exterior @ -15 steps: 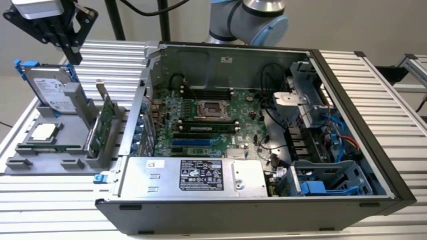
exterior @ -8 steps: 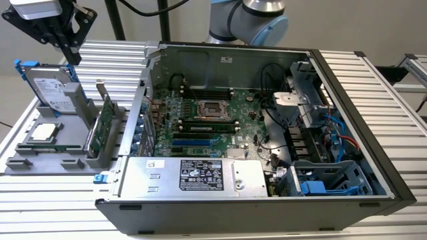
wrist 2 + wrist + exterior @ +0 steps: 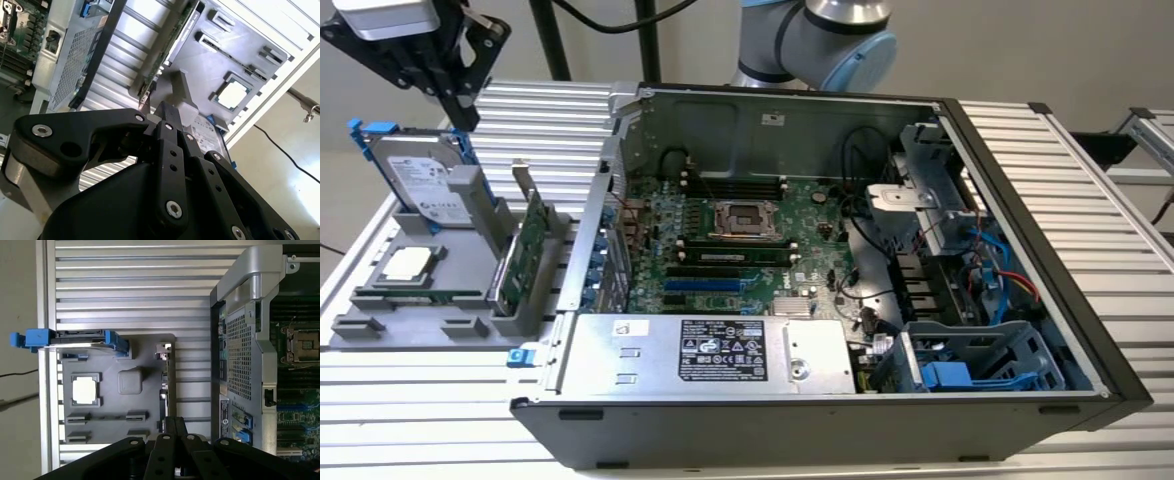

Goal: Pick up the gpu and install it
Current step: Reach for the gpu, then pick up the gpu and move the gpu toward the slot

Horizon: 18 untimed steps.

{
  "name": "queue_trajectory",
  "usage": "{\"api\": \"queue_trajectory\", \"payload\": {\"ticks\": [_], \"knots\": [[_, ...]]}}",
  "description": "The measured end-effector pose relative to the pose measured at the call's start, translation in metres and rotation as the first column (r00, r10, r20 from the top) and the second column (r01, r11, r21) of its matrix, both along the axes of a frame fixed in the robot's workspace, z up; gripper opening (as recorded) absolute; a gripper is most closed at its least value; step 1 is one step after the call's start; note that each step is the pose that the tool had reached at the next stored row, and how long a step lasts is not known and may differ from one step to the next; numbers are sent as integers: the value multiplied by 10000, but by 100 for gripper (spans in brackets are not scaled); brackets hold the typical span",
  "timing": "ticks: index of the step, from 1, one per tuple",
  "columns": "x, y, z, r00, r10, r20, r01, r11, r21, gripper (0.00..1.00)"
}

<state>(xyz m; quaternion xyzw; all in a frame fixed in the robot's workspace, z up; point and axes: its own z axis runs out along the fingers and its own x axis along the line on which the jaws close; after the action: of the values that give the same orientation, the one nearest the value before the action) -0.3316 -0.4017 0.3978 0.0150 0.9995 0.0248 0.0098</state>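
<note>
Exterior view: one open computer case (image 3: 1047,260) sits on the slatted counter (image 3: 1101,170). Beside it, a grey holder (image 3: 414,325) carries one hard drive (image 3: 427,180), one chip (image 3: 407,263) and one gpu (image 3: 534,250) standing on edge. The end effector (image 3: 454,100) hangs above them. Both wrist views: its fingers (image 3: 167,427) are pinched together and empty, clear of the gpu.
</note>
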Motion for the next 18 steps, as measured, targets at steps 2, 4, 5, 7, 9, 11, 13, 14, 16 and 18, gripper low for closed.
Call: {"api": "queue_trajectory", "payload": {"ticks": [2, 4, 5, 7, 9, 11, 13, 14, 16, 18], "knots": [[-5, -4, 0, 10000, 0, 0, 0, 10000, 1, 0], [-10, -7, 0, 10000, -1, 0, 1, 10000, 1, 0], [-12, -9, 0, 10000, -1, 1, 1, 10000, 1, 0], [-18, -13, 0, 10000, -2, 1, 2, 10000, 1, 0], [-23, -19, 0, 10000, 0, 1, 0, 10000, 1, 0], [-29, -24, 0, 10000, -1, 0, 1, 10000, 1, 0], [-35, -29, 0, 10000, -1, 0, 1, 10000, 1, 0], [-38, -31, 0, 10000, -1, 0, 1, 10000, 1, 0], [-45, -37, 0, 10000, -1, 1, 1, 10000, 1, 0], [-51, -42, 0, 10000, -1, 0, 1, 10000, 0, 0]]}}
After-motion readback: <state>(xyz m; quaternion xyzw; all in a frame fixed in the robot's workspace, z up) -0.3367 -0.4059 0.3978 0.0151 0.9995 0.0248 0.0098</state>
